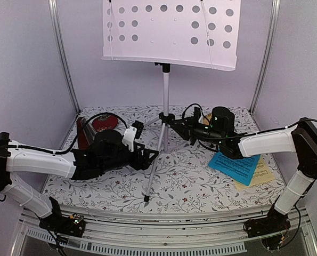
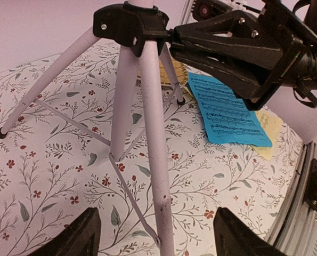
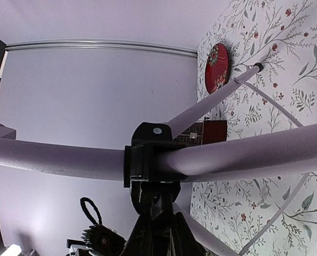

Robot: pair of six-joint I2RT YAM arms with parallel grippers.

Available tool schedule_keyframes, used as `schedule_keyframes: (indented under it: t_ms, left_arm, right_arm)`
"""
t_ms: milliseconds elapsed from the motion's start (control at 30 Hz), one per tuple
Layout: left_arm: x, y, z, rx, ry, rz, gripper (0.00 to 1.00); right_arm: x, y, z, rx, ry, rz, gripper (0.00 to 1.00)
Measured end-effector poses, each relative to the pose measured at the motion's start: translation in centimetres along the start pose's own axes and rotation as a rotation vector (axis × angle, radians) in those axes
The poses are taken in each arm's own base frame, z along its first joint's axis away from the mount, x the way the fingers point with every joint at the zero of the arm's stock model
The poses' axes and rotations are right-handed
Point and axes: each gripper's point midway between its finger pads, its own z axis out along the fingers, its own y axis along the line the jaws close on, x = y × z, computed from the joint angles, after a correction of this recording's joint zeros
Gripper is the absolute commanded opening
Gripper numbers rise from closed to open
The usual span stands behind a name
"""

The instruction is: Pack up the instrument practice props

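Observation:
The white music stand (image 1: 165, 85) stands at mid-table, its perforated desk (image 1: 169, 32) at the top. My right gripper (image 1: 175, 124) is shut on the stand's black leg hub (image 3: 152, 156), also seen in the left wrist view (image 2: 127, 24). My left gripper (image 1: 151, 156) is open, its fingers (image 2: 75, 237) either side of the front leg (image 2: 154, 138) without touching it. The blue sheet (image 1: 234, 166) lies on the pale-yellow sheet (image 1: 262, 173) at the right; both show in the left wrist view (image 2: 227, 112). The dark red-brown metronome (image 1: 84, 134) stands at the far left.
A round red disc (image 1: 106, 123) with a flower pattern lies behind the metronome, also in the right wrist view (image 3: 218, 66). The table wears a floral cloth (image 1: 195, 181). Walls and upright frame posts (image 1: 62, 53) close in the sides and back.

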Motion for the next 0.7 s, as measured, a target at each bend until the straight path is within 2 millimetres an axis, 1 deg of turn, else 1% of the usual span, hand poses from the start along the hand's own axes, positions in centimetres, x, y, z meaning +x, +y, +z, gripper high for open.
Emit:
schedule_keyframes:
  t_ms: [67,100,133,167,200,267,300,367,467,500,533,600,667,700]
  left_arm:
    - [0.0,0.0,0.0,0.0,0.0,0.0,0.75]
    - [0.0,0.0,0.0,0.0,0.0,0.0,0.75]
    - [0.0,0.0,0.0,0.0,0.0,0.0,0.75]
    - [0.0,0.0,0.0,0.001,0.001,0.0,0.75]
    - [0.0,0.0,0.0,0.001,0.001,0.0,0.75]
    - [0.0,0.0,0.1,0.001,0.001,-0.001,0.76]
    - [-0.1,0.0,0.1,0.001,0.0,-0.003,0.76]
    - [-0.5,-0.2,0.2,0.007,-0.008,-0.013,0.76]
    - [-1.4,-0.3,0.2,0.019,-0.027,-0.038,0.77]
    - [-1.6,-0.2,0.2,0.025,-0.032,-0.048,0.77]
    - [-1.8,-0.2,0.3,0.033,-0.036,-0.063,0.77]
    - [-2.1,0.0,0.3,0.05,-0.039,-0.087,0.77]
    - [-2.6,0.3,0.3,0.074,-0.048,-0.119,0.77]
    - [-2.7,0.3,0.3,0.084,-0.051,-0.13,0.77]
  right_arm:
    - [0.0,0.0,0.0,0.0,0.0,0.0,0.04]
    - [0.0,0.0,0.0,-0.001,0.0,-0.004,0.06]
    - [0.0,0.0,0.0,-0.001,0.0,-0.006,0.13]
    - [0.0,0.0,0.0,-0.001,0.0,-0.011,0.26]
    - [0.0,0.0,0.0,-0.001,-0.001,-0.018,0.34]
    - [0.0,0.1,0.0,-0.004,-0.004,-0.032,0.46]
    - [0.0,0.0,-0.1,-0.004,-0.007,-0.043,0.5]
    - [-0.1,-0.1,-0.5,0.001,-0.019,-0.071,0.55]
    - [-0.1,-0.1,-2.2,0.02,-0.05,-0.134,0.59]
    - [-0.2,0.3,-2.8,0.02,-0.064,-0.16,0.62]
    - [-0.3,1.1,-3.7,0.013,-0.08,-0.196,0.65]
    - [-0.8,3.5,-5.2,-0.012,-0.126,-0.279,0.67]
    - [-1.4,6.6,-6.9,-0.066,-0.173,-0.389,0.66]
    - [-1.7,7.8,-7.6,-0.088,-0.19,-0.434,0.65]
